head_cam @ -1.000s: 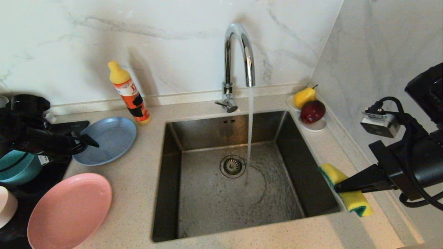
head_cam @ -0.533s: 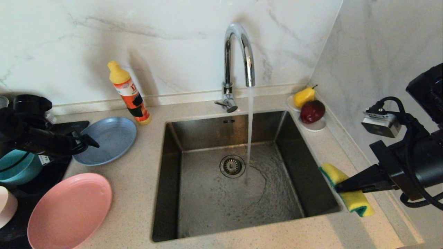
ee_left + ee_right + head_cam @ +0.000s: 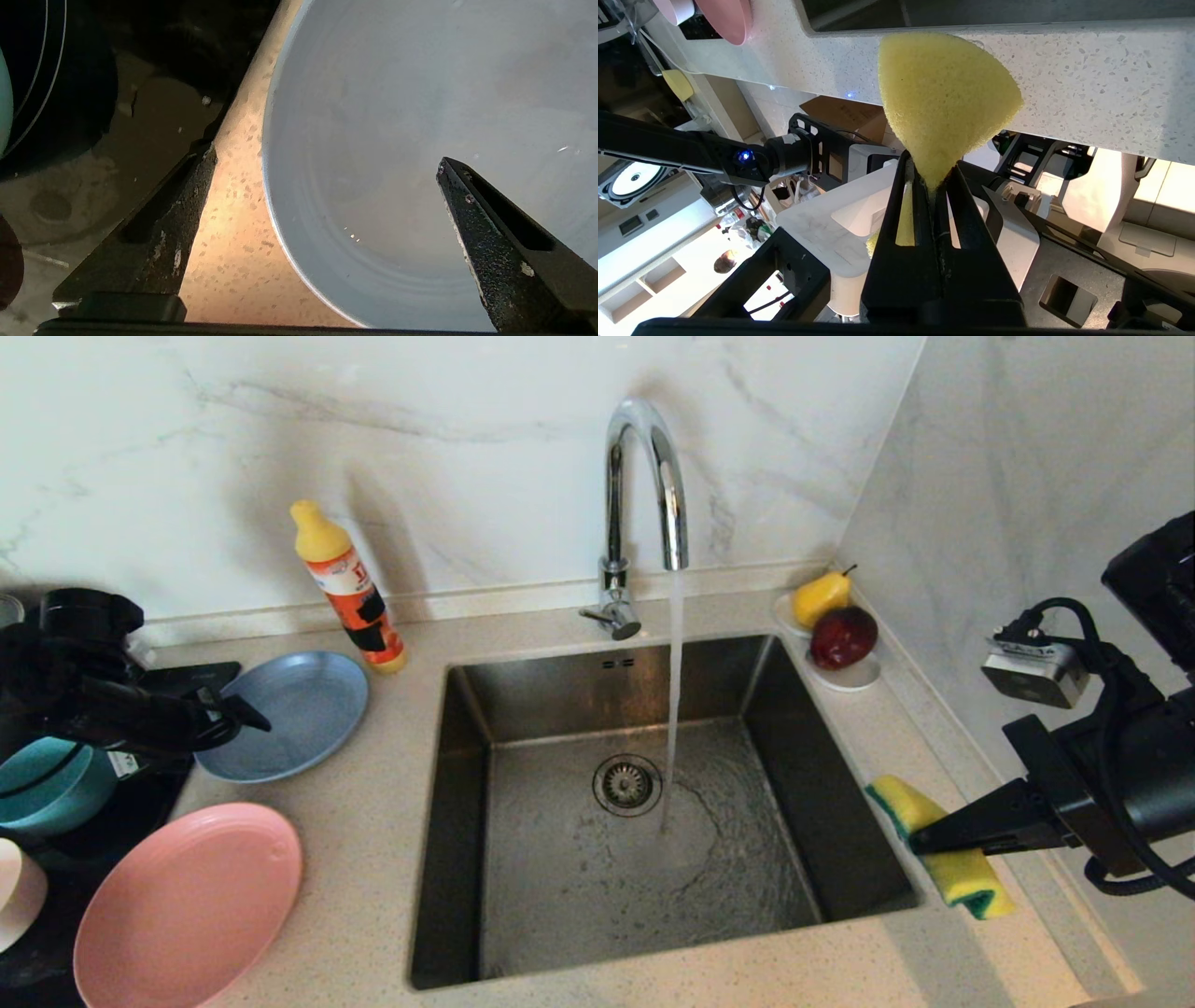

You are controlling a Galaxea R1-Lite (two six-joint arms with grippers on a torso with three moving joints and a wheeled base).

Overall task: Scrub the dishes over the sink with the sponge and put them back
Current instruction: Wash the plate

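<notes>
Right gripper point(image 3: 920, 845) pinches the sponge point(image 3: 938, 847) at the sink point(image 3: 467, 756)'s right rim. Left gripper point(image 3: 245, 709) spread wide, straddling the grey-blue plate point(image 3: 299, 709)'s near edge — not touching. Count: two plates, incl. pink plate point(image 3: 187, 905); two bowls — teal bowl point(image 3: 47, 789), pale bowl point(image 3: 17, 891).

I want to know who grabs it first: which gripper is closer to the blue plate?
The left gripper, open at the grey-blue plate's near rim. The right gripper is across the sink, shut on the sponge.
</notes>
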